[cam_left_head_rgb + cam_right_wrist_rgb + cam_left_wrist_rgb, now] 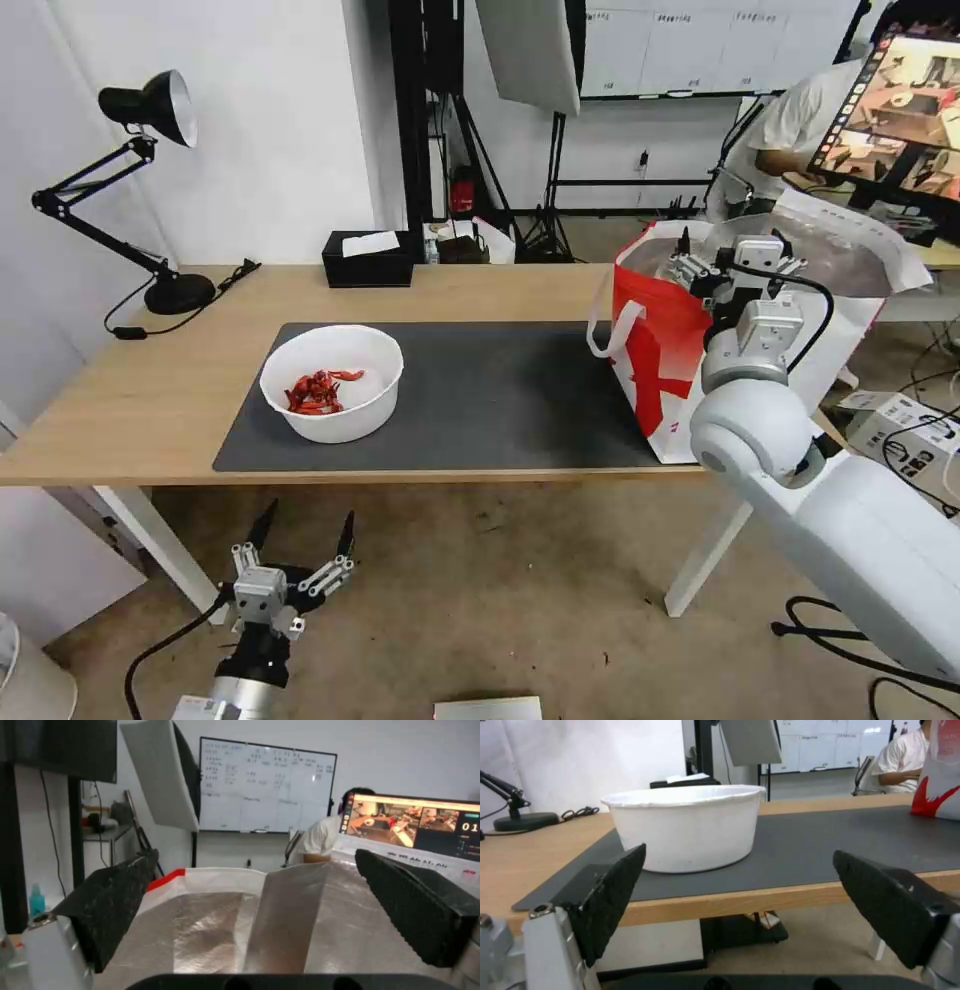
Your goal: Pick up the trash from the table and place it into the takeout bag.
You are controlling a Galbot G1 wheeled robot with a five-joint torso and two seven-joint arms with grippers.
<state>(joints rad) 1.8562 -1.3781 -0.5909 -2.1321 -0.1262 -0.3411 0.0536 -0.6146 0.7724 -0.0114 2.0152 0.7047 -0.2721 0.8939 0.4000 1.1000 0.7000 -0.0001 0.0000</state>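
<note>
1. One piece of trash is left in sight on the table (120, 400) — the white bowl (332, 382) with red crayfish shells (315, 392) lying in its bottom.

2. Nearest of all, the left gripper (305, 532) hangs a little above and in front of the table's near edge, over the floor. Its two dark fingers (612, 900) are spread wide and hold nothing. In the left wrist view the bowl stands upright straight ahead of it, on the left part of the dark grey mat (480, 400).

3. Farther off and to the right, the takeout bag (660, 360) stands upright at the right end of the mat, its mouth gaping and the silver foil lining (210, 930) showing.

4. The right gripper (735, 262) is over the bag's open mouth. The right wrist view shows its fingers parted and empty, with the foil between them and the room beyond.

5. At the far edge of the table sit a black tissue box (368, 258) and, far left, a black desk lamp (150, 180). Neither is trash.

6. As I judge it, the step in hand is a drop into the bag, done or nearly done — the right gripper is released above it. The bowl is not yet picked up.

7. The next move calls for a gripper to reach the bowl. The left one is the nearer, and it is already higher than the table edge. The bowl is wide, so a pinch on the rim looks the likelier hold, and it should be kept level or the shells may spill.
</note>
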